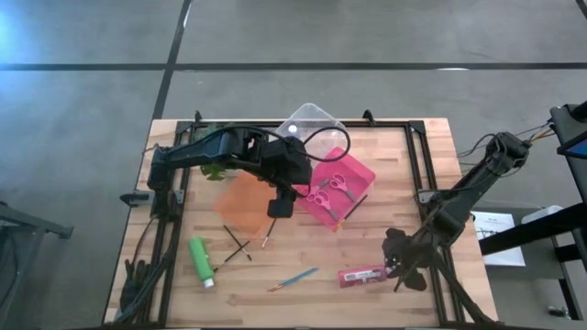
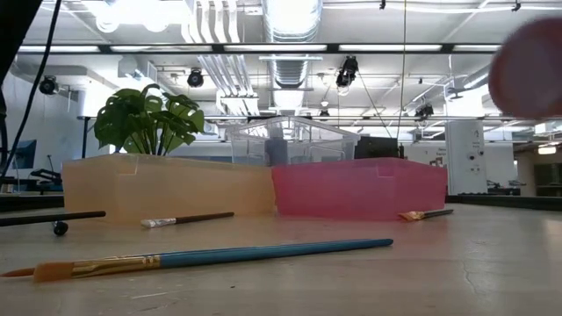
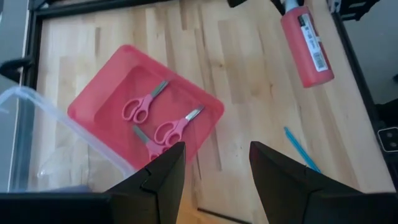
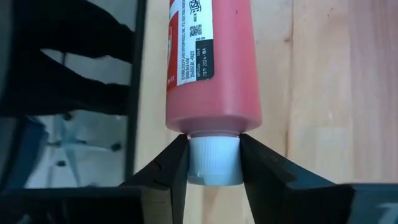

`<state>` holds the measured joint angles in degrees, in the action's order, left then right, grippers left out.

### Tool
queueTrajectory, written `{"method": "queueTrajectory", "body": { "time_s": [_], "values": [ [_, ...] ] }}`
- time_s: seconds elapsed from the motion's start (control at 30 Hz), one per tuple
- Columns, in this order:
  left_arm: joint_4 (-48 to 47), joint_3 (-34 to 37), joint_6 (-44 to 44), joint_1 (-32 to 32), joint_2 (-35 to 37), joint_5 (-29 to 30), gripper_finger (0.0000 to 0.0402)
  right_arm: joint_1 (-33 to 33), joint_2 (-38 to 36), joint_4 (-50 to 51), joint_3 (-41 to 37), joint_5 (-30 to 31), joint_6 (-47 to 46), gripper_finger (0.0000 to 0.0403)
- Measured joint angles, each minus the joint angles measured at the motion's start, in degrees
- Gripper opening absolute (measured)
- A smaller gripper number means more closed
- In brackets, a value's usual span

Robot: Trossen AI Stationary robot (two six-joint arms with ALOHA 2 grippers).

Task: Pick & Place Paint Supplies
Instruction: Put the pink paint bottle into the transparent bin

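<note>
Red bottle (image 4: 211,68) base cut off

Bright ceiling lights (image 2: 290,13) glare white in the low view, where a blurred red bottle (image 2: 531,66) sits out of focus at the edge. From above, the tabletop (image 1: 367,252) is evenly lit with soft shadows. A dark shadow (image 4: 74,56) lies beside the bottle in the right wrist view.

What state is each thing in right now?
Right gripper: shut on red paint bottle at its white cap, bottle held in the air.
Left gripper: open, empty, above the pink tray.
Scissors: three pairs in pink tray.
Green paint bottle: lying on table.
</note>
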<state>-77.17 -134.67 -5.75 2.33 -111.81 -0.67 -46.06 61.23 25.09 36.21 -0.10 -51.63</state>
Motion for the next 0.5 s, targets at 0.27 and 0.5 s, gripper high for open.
{"method": "queueTrajectory", "body": {
  "time_s": [0.27, 0.5],
  "values": [
    [0.05, 0.00, -0.03, 0.20, -0.02, 0.24, 0.0189, 0.95, -4.18, -0.44, 0.00, -6.41, -15.31, 0.0110],
    [-0.07, 0.00, 0.18, 0.20, -0.04, 0.24, 0.0189, 2.23, -5.24, -0.55, 0.00, -12.64, -34.14, 0.0110]
  ]
}}
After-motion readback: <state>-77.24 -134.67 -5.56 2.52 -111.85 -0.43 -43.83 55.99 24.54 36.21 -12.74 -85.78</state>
